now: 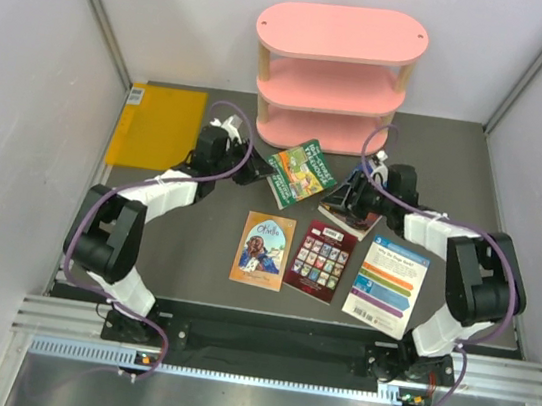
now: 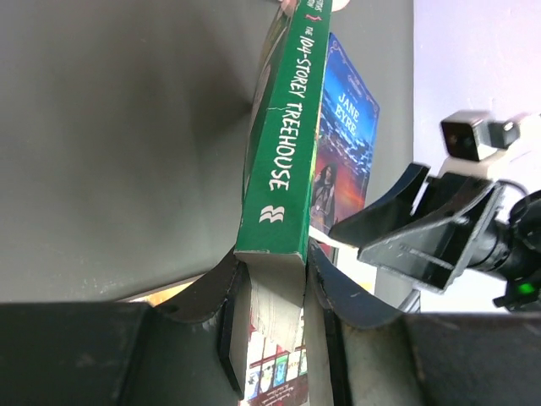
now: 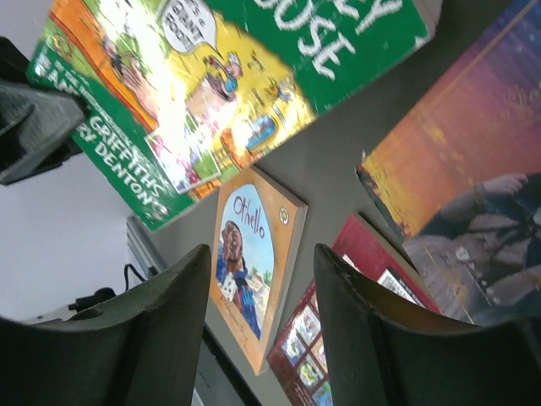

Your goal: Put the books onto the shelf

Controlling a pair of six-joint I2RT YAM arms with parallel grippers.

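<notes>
Treehouse book (image 1: 300,174), the green one, is clamped at one short end between the fingers of our left gripper (image 1: 256,166), just in front of the shelf (image 1: 340,33). Its long axis runs away from that gripper toward our right arm, with the spine facing the left wrist camera and the cover tilted upward. Our right gripper (image 1: 357,201) hangs with its fingers parted and nothing between them, over the blue sunset book (image 1: 347,219). The orange book (image 1: 262,249), dark red book (image 1: 320,261) and white striped book (image 1: 386,285) lie flat in a row nearer the bases. All five are in front of the shelf.
</notes>
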